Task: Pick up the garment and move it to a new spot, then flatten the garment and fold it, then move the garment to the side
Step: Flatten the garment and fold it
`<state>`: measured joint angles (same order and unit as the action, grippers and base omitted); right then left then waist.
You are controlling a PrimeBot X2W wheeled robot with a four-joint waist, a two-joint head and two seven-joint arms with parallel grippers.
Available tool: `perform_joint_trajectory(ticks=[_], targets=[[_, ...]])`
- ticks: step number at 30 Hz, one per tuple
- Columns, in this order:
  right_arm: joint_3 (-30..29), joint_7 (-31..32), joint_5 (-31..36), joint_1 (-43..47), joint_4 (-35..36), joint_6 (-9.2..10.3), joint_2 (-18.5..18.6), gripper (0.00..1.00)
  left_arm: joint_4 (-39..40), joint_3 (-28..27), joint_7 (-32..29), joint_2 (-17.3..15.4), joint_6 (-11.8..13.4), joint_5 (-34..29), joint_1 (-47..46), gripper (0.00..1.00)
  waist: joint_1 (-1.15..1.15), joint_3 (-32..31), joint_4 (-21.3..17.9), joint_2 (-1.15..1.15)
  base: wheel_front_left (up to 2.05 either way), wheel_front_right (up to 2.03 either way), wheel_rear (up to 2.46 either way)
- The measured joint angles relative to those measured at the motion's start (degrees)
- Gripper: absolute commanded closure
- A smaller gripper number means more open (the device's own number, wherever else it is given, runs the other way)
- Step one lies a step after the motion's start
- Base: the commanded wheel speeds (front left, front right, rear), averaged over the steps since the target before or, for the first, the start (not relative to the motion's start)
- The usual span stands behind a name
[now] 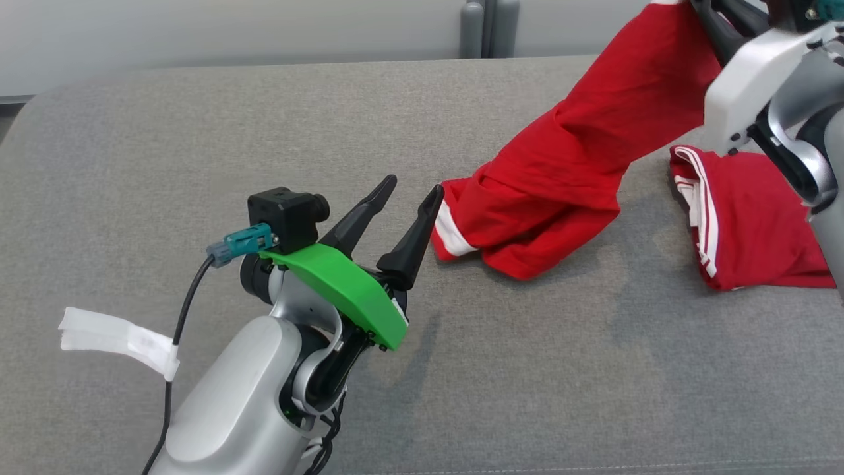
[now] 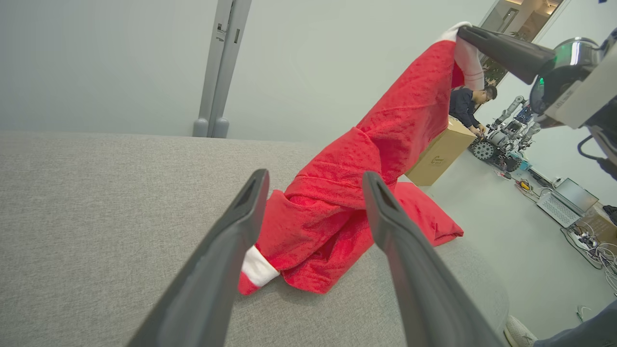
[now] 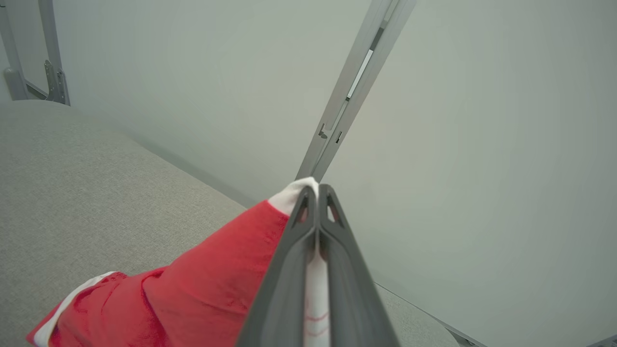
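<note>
My left gripper (image 1: pixel 414 185) stands spread wide over the grey woven fabric tabletop (image 1: pixel 198 132), and just ahead of its tips lies one red cloth garment with white trim (image 1: pixel 580 158). Beyond that, my right gripper (image 3: pixel 318 193) is pinched on the garment's raised white hem. Farther back are one pale wall (image 2: pixel 120 58), one brown cardboard box (image 2: pixel 441 154) and, I think, one person (image 2: pixel 465 106).

We take this for a robotics lab: beyond the grey padded surface (image 2: pixel 96 202) we see a bare floor (image 2: pixel 501 241) with another wheeled robot (image 2: pixel 501 142), an open laptop (image 2: pixel 565 200), loose cables (image 2: pixel 596 241) and a cardboard box (image 2: pixel 441 154) that a person (image 2: pixel 465 103) leans over, all between plain pale walls (image 2: pixel 120 62).
</note>
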<state>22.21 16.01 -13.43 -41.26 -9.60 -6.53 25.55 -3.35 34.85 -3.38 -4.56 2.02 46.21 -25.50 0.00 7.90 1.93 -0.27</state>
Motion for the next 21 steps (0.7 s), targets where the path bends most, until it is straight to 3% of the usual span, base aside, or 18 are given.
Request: perform_joint_trajectory(ticks=[4,8,14,18,21], targets=[[4.74,2.53,0.87,-4.47,-0.18,-0.47,-1.1,1.0,-0.14,-0.09,0.68,0.3,0.0,0.52,0.23,0.0,0.0,-1.02,2.0,0.0,0.0,0.0,0.0],[11.43,3.8,-0.92,-4.94,0.13,-0.62,-6.87,1.0,-0.54,-0.25,0.99,0.43,0.02,1.02,0.92,0.0,0.0,-1.93,4.14,0.0,0.0,0.0,0.0],[26.6,5.32,-8.93,2.36,3.21,-0.62,-12.91,1.0,-1.34,-1.96,1.49,0.14,0.78,1.43,1.22,0.0,0.0,-3.03,7.1,0.0,0.0,0.0,0.0],[35.54,6.55,-14.27,7.69,5.98,-0.62,-13.84,1.0,-1.44,-4.49,1.94,-1.94,1.81,1.37,2.11,0.0,0.0,-3.88,7.9,0.0,0.0,0.0,0.0],[37.93,7.61,-16.85,10.04,8.09,-0.62,-12.9,1.0,-1.47,-5.87,1.94,-3.93,2.33,1.19,2.32,0.0,0.0,-4.14,7.34,0.0,0.0,0.0,0.0]])
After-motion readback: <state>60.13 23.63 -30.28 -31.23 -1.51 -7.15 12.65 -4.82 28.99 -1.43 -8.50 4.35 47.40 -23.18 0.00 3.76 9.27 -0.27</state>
